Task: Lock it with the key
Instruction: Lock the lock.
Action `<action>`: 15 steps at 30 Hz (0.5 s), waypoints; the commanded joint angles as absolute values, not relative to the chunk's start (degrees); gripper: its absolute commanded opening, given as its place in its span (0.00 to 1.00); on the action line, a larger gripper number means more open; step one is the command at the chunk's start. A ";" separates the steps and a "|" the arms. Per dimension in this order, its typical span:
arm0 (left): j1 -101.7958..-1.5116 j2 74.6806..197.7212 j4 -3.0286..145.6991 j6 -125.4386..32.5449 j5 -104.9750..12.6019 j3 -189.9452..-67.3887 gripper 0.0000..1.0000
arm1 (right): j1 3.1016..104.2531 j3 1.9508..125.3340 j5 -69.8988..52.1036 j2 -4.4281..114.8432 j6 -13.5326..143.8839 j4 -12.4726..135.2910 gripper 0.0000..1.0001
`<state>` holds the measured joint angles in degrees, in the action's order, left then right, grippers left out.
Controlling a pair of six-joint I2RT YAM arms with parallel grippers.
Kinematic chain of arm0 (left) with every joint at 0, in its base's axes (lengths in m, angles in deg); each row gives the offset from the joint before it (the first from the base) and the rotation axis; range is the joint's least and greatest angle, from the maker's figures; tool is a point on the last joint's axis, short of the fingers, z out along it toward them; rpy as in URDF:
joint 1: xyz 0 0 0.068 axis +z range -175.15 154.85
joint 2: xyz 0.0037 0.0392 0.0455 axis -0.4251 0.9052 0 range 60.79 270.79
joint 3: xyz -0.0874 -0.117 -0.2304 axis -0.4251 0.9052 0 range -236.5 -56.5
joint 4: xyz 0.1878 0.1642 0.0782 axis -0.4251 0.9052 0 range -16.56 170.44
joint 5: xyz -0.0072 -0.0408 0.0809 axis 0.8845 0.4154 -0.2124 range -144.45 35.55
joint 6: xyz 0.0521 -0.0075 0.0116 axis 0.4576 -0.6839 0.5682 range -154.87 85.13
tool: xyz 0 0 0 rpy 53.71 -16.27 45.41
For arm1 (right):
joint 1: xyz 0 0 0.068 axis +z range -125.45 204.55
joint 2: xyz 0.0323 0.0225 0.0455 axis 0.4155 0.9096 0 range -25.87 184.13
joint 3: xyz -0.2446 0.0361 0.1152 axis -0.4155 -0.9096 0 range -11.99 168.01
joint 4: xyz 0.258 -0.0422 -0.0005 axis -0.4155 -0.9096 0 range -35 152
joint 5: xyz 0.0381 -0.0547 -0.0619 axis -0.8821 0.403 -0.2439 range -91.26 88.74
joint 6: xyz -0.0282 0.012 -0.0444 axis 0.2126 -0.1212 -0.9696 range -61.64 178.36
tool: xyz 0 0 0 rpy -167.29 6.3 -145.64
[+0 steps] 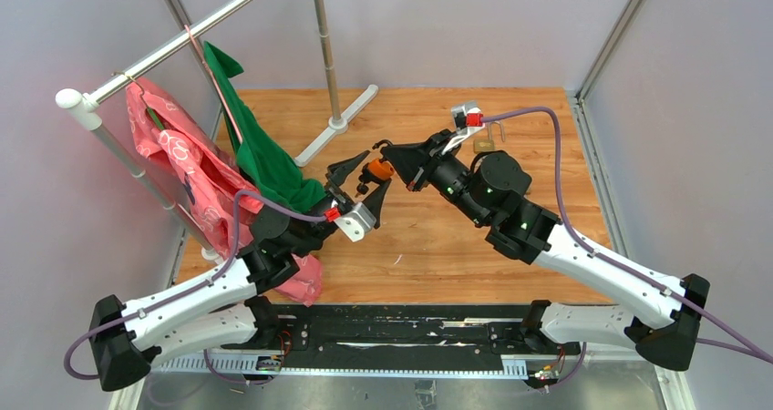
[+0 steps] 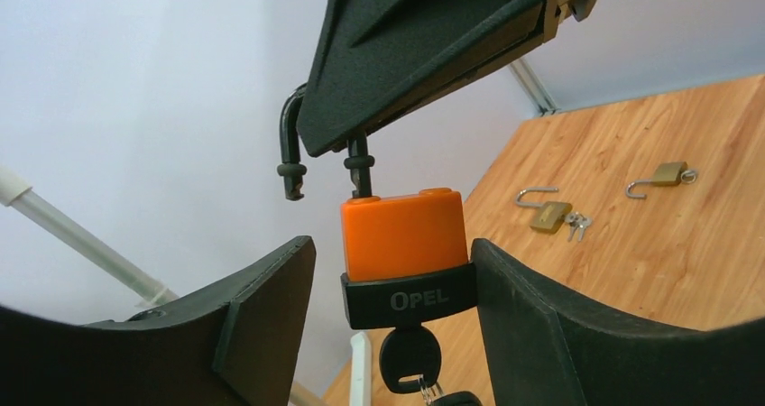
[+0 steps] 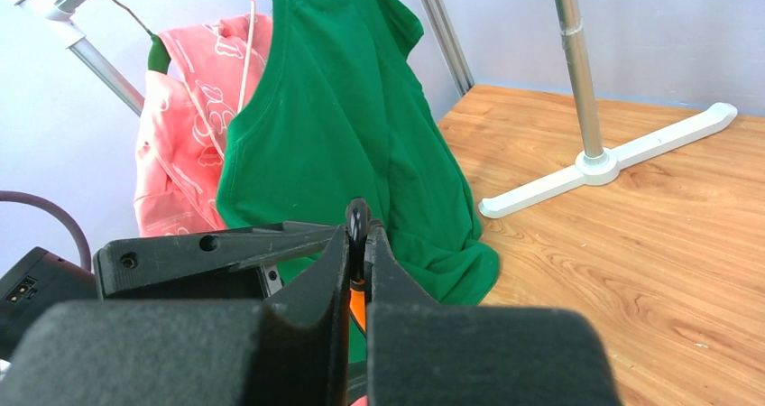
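Note:
An orange padlock (image 1: 381, 169) with a black base marked OPEL hangs in the air over the table. Its black shackle (image 2: 290, 153) is swung open. A black-headed key (image 2: 410, 356) with a key ring sticks in the bottom of the lock. My right gripper (image 1: 394, 158) is shut on the shackle (image 3: 358, 218) and holds the lock up. My left gripper (image 1: 363, 184) is open around the lock body (image 2: 401, 235). Its right finger (image 2: 541, 316) touches the black base, and its left finger (image 2: 253, 307) stands apart.
Two brass padlocks (image 2: 546, 212) (image 2: 668, 173) lie open on the wooden table, one with small keys (image 2: 577, 226). A clothes rack with a green shirt (image 1: 264, 155) and a pink garment (image 1: 182, 155) stands at left, its white foot (image 1: 337, 123) on the table.

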<state>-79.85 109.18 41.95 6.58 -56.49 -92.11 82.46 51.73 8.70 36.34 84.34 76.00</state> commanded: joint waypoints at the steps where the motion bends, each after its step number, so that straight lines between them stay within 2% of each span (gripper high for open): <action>1: -80.33 110.27 41.01 9.04 -56.85 -92.16 0.72 | 83.43 52.06 9.67 36.39 85.46 80.23 0.00; 4: -80.29 111.00 42.02 9.81 -57.46 -92.80 0.74 | 83.44 52.41 9.81 36.57 85.24 79.62 0.00; 6: -80.28 111.15 42.56 9.61 -57.65 -93.26 0.67 | 83.44 52.37 10.03 36.62 85.16 79.41 0.00; 9: -80.35 111.01 42.53 9.08 -57.67 -93.92 0.45 | 83.44 52.17 10.49 36.62 84.85 79.52 0.00; 12: -80.28 110.75 42.96 7.72 -58.68 -94.47 0.19 | 83.44 52.26 10.88 36.64 84.52 78.84 0.00; 13: -80.32 110.53 43.09 7.11 -59.12 -94.60 0.07 | 83.45 52.18 11.10 36.62 84.45 78.41 0.00; 14: -80.35 110.14 43.39 6.08 -59.71 -94.81 0.00 | 83.46 52.10 11.61 36.62 84.17 77.94 0.00; 15: -80.35 109.80 43.78 5.33 -60.06 -95.00 0.00 | 83.40 51.96 12.03 36.57 84.04 77.30 0.00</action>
